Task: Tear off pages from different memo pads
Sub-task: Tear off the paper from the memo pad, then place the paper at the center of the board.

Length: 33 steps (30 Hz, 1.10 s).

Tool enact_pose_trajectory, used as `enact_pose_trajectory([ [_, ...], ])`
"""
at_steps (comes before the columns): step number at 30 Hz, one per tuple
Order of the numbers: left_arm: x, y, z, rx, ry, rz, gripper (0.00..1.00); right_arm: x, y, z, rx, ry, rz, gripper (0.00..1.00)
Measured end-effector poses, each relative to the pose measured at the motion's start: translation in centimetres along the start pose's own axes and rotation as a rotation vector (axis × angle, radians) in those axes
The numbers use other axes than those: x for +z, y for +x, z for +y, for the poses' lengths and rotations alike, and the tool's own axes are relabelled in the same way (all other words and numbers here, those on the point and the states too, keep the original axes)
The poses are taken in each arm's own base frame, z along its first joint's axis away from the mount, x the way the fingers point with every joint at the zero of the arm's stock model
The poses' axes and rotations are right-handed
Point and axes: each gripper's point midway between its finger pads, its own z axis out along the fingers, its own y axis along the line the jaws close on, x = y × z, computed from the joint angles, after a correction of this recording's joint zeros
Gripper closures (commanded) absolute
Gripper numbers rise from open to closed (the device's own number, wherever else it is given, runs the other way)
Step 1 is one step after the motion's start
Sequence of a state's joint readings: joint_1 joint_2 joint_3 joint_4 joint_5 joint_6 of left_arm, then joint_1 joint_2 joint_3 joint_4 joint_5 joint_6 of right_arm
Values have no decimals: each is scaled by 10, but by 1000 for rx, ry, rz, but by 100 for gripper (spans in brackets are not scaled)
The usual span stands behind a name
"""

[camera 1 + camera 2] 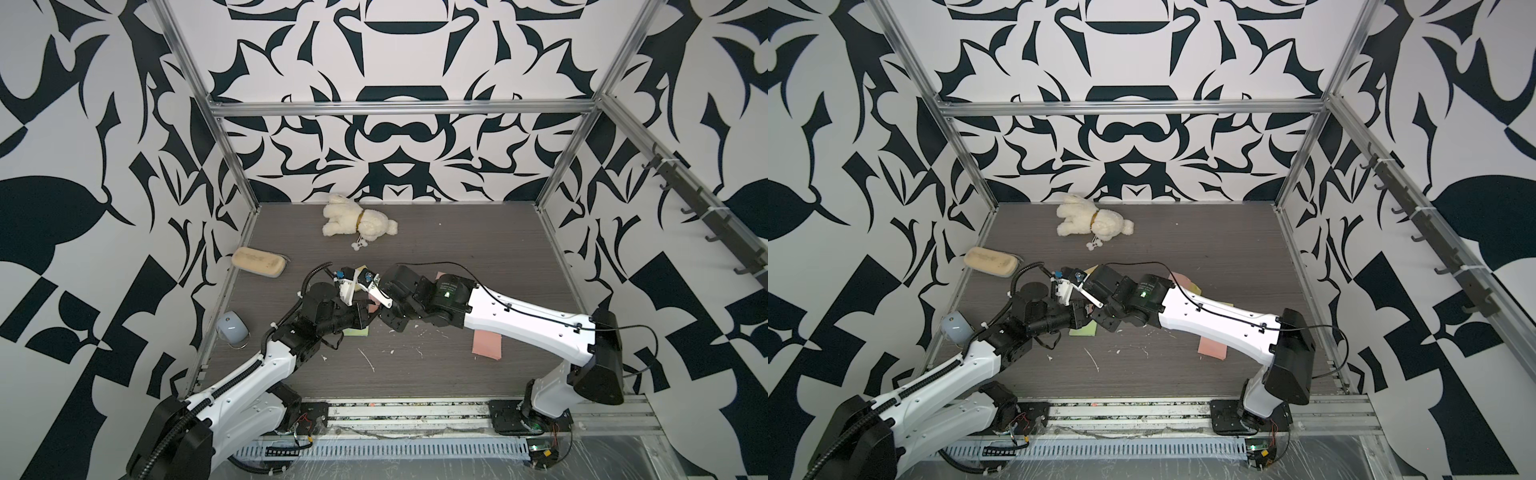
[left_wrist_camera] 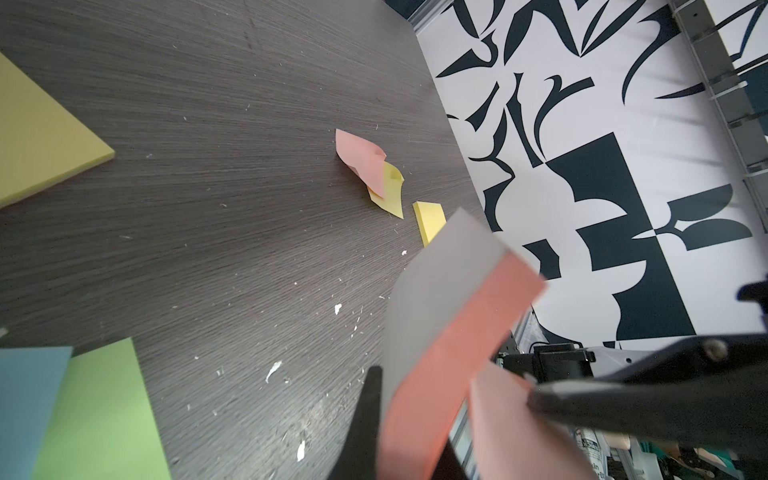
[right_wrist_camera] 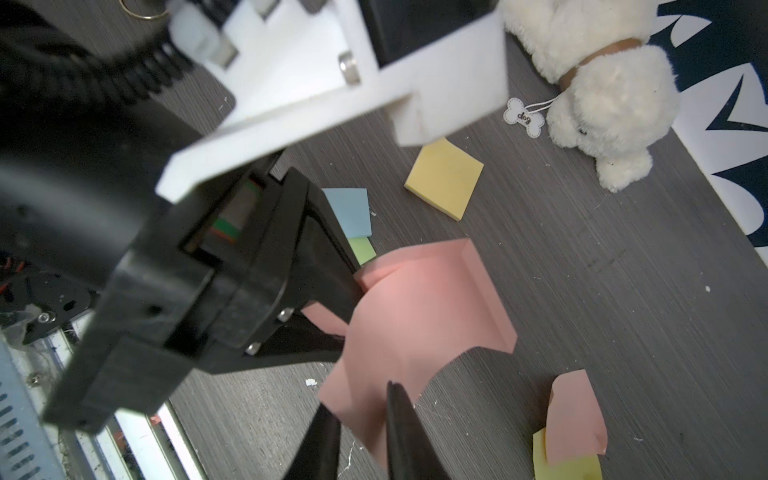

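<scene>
My left gripper (image 2: 411, 415) is shut on a pink memo pad (image 2: 465, 332), lifted off the table and tilted. Its top pink page (image 3: 374, 374) curls away from the pad (image 3: 436, 299) and runs between the fingers of my right gripper (image 3: 357, 399), which stand a narrow gap apart around it. In a top view both grippers meet mid-table, left (image 1: 368, 311) and right (image 1: 384, 313). A yellow pad (image 3: 446, 178), a blue pad (image 3: 349, 210) and a green pad (image 3: 361, 249) lie on the table. Torn pink (image 2: 361, 162) and yellow (image 2: 390, 191) pages lie crumpled further off.
A white plush dog (image 1: 359, 220) lies at the back, a tan oblong block (image 1: 259, 261) at the left edge and a pale blue rounded object (image 1: 232, 328) by the left frame. A flat pink sheet (image 1: 487, 345) lies under my right arm. White scraps litter the table.
</scene>
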<state>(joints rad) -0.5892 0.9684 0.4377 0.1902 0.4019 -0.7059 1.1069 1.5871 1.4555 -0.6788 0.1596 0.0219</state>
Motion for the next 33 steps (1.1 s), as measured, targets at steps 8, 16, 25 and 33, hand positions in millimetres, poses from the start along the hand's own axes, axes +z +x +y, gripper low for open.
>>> enact_pose_trajectory([
  [8, 0, 1, 0, -1, 2, 4, 100, 5, -3, -8, 98, -39, -22, 100],
  [16, 0, 1, 0, -1, 2, 4, 100, 9, 1, -6, 129, -70, -16, 82],
  [25, 3, 4, 5, -11, -12, 17, 100, 12, 1, -15, 174, -45, -21, 100],
  [33, 13, 17, 16, -53, -37, 75, 100, -5, 26, -85, 353, 58, -51, 100],
])
